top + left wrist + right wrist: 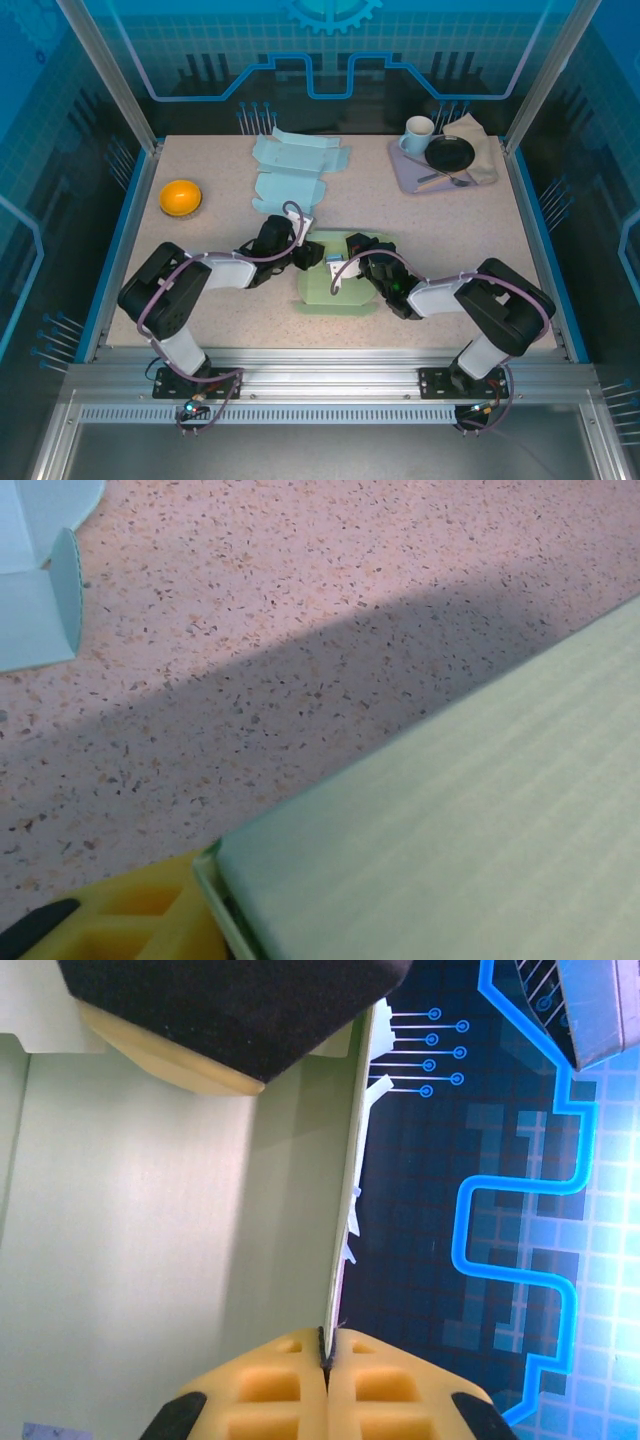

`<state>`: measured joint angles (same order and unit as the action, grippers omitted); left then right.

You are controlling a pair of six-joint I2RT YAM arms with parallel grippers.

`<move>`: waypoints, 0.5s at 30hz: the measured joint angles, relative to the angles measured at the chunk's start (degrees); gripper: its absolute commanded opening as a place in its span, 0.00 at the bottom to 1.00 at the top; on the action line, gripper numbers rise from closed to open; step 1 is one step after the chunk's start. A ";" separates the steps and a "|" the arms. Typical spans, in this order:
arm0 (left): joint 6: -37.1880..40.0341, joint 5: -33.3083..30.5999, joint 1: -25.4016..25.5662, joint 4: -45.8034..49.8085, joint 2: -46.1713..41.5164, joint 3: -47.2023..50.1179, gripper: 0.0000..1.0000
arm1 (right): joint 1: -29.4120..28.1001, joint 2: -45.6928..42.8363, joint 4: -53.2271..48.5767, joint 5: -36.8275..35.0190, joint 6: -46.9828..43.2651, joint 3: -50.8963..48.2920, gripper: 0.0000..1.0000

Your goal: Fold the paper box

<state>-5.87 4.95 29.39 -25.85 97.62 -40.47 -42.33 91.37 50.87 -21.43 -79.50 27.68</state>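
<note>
The pale green paper box [335,280] lies partly folded on the table between my two arms. My right gripper [325,1355] is shut on the edge of an upright wall of the box [345,1160], with its yellow pads pressed together on the thin card. My left gripper [308,256] sits at the box's left back corner. In the left wrist view, one yellow finger [120,920] rests against the outside of a green panel [450,810]. That panel hides the other finger, but the left jaws are at least partly open, though I cannot tell how far or whether they are moving.
Flat light blue box blanks [295,165] lie behind the arms. An orange bowl [181,197] stands at the left. At the back right, a tray [405,170] holds a mug [419,131], a black plate [450,153] and a cloth.
</note>
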 measured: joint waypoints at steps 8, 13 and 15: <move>-0.22 -6.08 1.36 1.68 0.02 -1.05 0.30 | 0.37 -0.66 -0.87 0.44 1.51 0.07 0.00; -3.28 -13.73 4.17 7.19 0.02 -3.78 0.24 | 0.98 -0.81 -1.70 0.44 2.49 0.68 0.00; -5.09 -16.81 5.29 9.16 0.04 -4.68 0.18 | 1.33 -0.96 -2.40 0.68 3.02 0.98 0.00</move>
<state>-10.96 -11.86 34.68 -16.69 97.67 -45.15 -40.99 90.41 48.47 -20.75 -76.49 28.67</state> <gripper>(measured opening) 0.258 0.044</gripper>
